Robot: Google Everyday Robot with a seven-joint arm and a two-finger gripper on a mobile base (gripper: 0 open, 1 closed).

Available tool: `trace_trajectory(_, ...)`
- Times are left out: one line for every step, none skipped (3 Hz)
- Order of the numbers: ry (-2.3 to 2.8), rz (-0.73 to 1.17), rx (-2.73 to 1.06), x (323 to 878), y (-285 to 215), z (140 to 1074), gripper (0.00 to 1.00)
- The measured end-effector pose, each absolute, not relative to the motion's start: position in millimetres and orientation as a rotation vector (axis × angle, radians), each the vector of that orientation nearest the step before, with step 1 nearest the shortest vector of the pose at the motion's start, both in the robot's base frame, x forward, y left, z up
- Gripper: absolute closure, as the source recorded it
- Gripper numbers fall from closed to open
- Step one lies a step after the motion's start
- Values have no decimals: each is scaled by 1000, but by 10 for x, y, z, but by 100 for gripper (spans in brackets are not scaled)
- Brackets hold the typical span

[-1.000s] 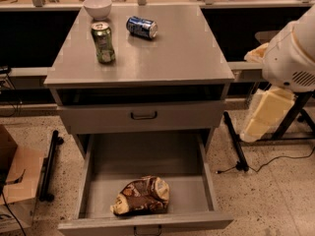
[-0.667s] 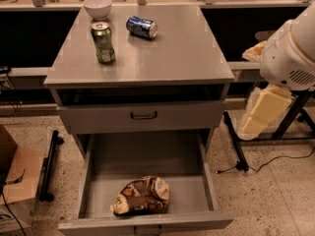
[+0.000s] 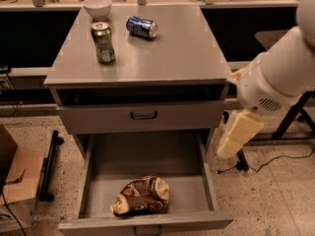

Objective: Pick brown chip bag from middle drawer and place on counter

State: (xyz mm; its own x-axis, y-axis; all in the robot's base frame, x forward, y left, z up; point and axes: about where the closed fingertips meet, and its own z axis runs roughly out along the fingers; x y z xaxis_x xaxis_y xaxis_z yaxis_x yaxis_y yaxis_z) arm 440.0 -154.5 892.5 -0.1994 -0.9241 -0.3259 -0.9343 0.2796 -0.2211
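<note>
So the brown chip bag [image 3: 141,196] lies crumpled inside the open middle drawer [image 3: 147,156], near its front panel, slightly left of centre. The pincer [image 3: 232,140] hangs outside the drawer's right wall, above it. It's wide open, so I'd keep it wide, swing over and drop straight onto the bag's puffy middle.

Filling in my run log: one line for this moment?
gripper: outside, right of middle drawer | brown chip bag: in open drawer, untouched | counter: bag not there
</note>
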Motion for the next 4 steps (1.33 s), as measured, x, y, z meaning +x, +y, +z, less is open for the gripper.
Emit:
trace_trajectory(2173, 135, -1684, 4290, -1202, 8289, 0)
trace_trajectory(2157, 254, -1684, 4174, -942, 7652, 0)
trace_trajectory(2143, 426, -1650, 4218, -746, 6975, 0)
trace_trajectory(2142, 425, -1650, 4218, -744, 6979, 0)
